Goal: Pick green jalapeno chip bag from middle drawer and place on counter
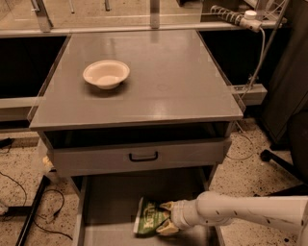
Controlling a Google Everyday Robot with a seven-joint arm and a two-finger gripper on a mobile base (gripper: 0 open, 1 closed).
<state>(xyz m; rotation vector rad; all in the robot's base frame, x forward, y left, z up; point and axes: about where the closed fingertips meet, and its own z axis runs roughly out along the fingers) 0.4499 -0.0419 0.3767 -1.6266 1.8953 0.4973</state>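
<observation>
As the camera view looked down on the cabinet from its front, the flat grey table [168, 86] filled the upper half of the scene, its thin front edge running across the middle. A white bowl [106, 73] stood upright on the table toward the viewer's left and rear, well apart from every edge. Below the table top lay a dark gap, and under it a grey drawer front [192, 153] bearing a black bar handle [143, 156] at its centre. Beneath that, the middle drawer [108, 204] stood pulled out toward the camera, its low left wall and flat floor exposed.

The green jalapeno chip bag [148, 217] lay crumpled on the drawer floor, near the front and right of centre, with its pale lettering facing up. It rested in the drawer, not on the table. A white arm [240, 211] entered from the lower right and reached leftward into the drawer. At its tip, the pincer [164, 218] sat at the bag's right end with its two yellowish fingers [167, 206] about half open and closing. One finger lay beyond the bag's far edge and one at its near edge, so that the bag's right end lay between them. Whether the fingers touched the foil could not be told.

Speckled flooring [19, 163] surrounded the cabinet. A power strip [230, 14] and its pale cord [260, 53] lay at the upper right.
</observation>
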